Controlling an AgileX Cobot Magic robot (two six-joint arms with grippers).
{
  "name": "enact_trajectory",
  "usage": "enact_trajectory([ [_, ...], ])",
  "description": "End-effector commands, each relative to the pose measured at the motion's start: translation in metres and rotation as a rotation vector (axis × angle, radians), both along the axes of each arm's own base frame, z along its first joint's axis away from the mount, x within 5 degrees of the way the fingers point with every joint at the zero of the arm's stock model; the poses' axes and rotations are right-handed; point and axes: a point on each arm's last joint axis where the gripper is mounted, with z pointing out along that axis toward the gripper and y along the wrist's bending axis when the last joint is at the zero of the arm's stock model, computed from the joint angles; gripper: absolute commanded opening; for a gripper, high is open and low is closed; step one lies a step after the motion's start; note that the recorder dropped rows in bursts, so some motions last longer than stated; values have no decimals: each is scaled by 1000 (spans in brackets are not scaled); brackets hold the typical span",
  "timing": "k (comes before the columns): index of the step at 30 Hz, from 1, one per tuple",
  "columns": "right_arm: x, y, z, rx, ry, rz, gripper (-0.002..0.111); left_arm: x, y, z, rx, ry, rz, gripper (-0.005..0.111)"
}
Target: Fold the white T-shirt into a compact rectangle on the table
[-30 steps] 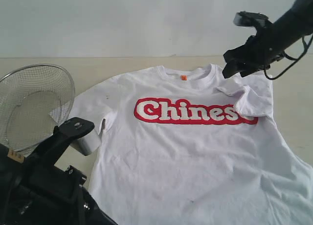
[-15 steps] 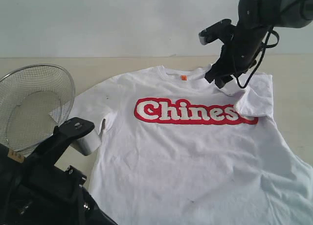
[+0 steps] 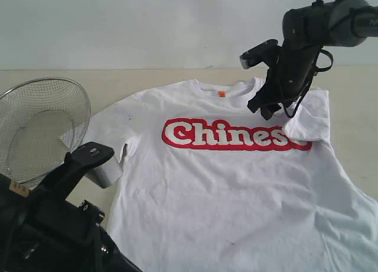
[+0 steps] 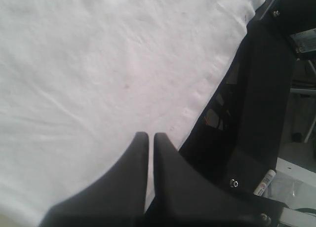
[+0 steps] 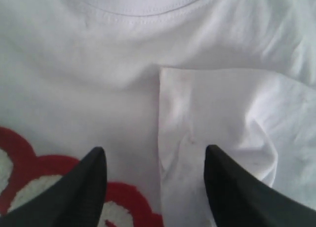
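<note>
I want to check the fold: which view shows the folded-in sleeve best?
The right wrist view: the folded-in sleeve lies close up on the white T-shirt, hem edge sharp, under the open right gripper. The exterior view shows it small, partly behind that gripper. The left wrist view shows only plain cloth.

Beige table (image 3: 147, 80) — T-shirt (image 3: 224, 183), mesh basket (image 3: 41, 127)

Red-and-white letters (image 3: 227, 134) on the T-shirt (image 3: 224, 189) chest read "Chines". A folded sleeve (image 3: 307, 123) covers the word's right end.
</note>
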Motion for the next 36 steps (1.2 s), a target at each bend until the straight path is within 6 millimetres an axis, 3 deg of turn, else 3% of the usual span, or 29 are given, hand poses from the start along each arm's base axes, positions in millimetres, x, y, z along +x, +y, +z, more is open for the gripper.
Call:
enact_trajectory([
  [1,1,-4,-8,-20,20,-16,52,-2,0,1,-9,11,0,5],
  [15,4,-11,-10,-59,-20,-118,1,-2,0,1,-9,11,0,5],
  [24,6,-10,-6,-22,-57,-185,0,-2,0,1,-9,9,2,5],
  [30,9,-2,9,103,-120,-237,0,-2,0,1,-9,9,2,5],
  [36,11,2,11,171,-142,-269,0,-2,0,1,-9,9,2,5],
])
